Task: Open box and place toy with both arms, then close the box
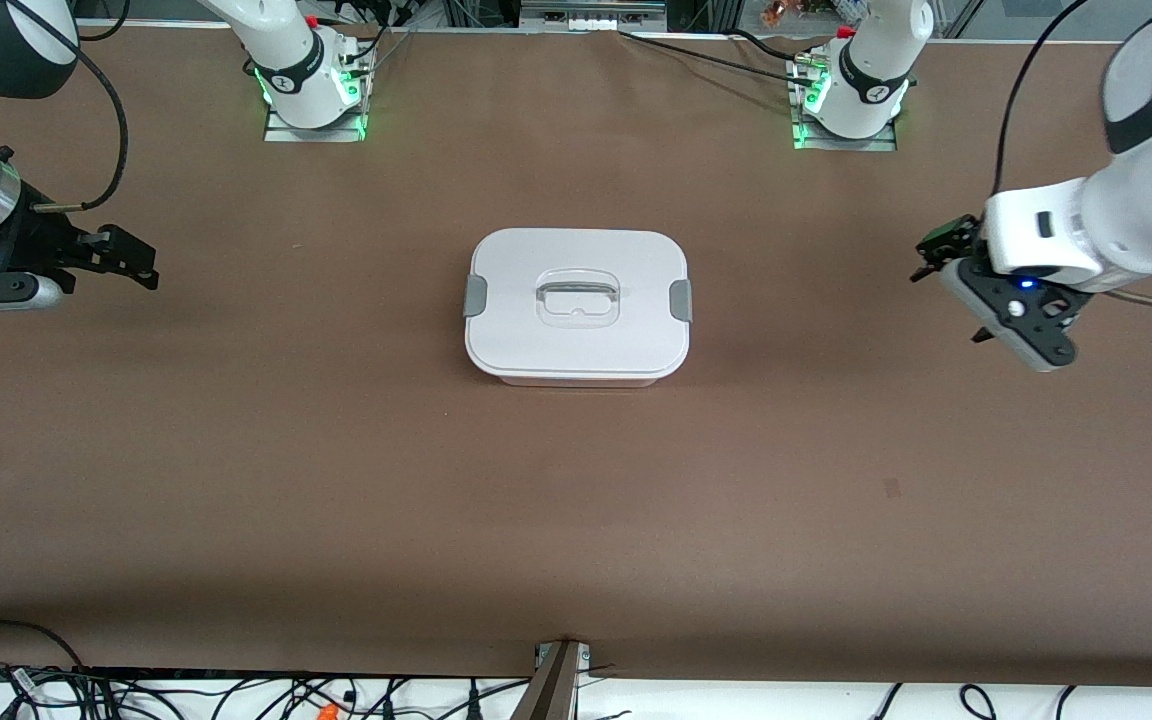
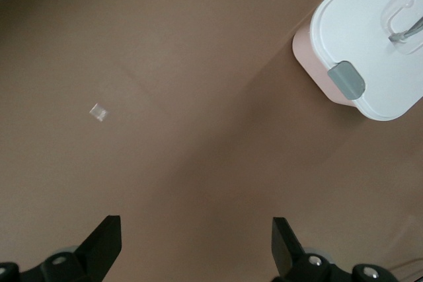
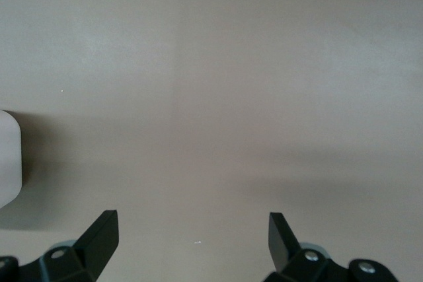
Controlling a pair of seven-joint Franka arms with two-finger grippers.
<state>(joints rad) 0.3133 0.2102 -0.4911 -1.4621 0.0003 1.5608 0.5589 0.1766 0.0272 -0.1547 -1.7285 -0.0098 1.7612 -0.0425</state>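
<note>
The box (image 1: 577, 305) stands in the middle of the table, its flat white lid on. A grey clip (image 1: 475, 294) sits at each end, and the recessed handle (image 1: 577, 293) is in the lid's centre. In the left wrist view the box (image 2: 370, 44) shows its pale pink wall and one clip (image 2: 347, 78). The toy is out of view. My left gripper (image 1: 951, 295) hangs open over bare table toward the left arm's end, apart from the box. My right gripper (image 1: 141, 262) hangs open over the right arm's end, with only a box corner (image 3: 8, 156) in its wrist view. Both grippers (image 2: 196, 229) (image 3: 193, 226) are empty.
Brown table surface (image 1: 576, 500) surrounds the box on all sides. A small clear scrap (image 2: 98, 112) lies on the table toward the left arm's end. Both arm bases (image 1: 311, 85) (image 1: 851, 95) stand at the edge farthest from the front camera. Cables (image 1: 236, 695) lie along the nearest edge.
</note>
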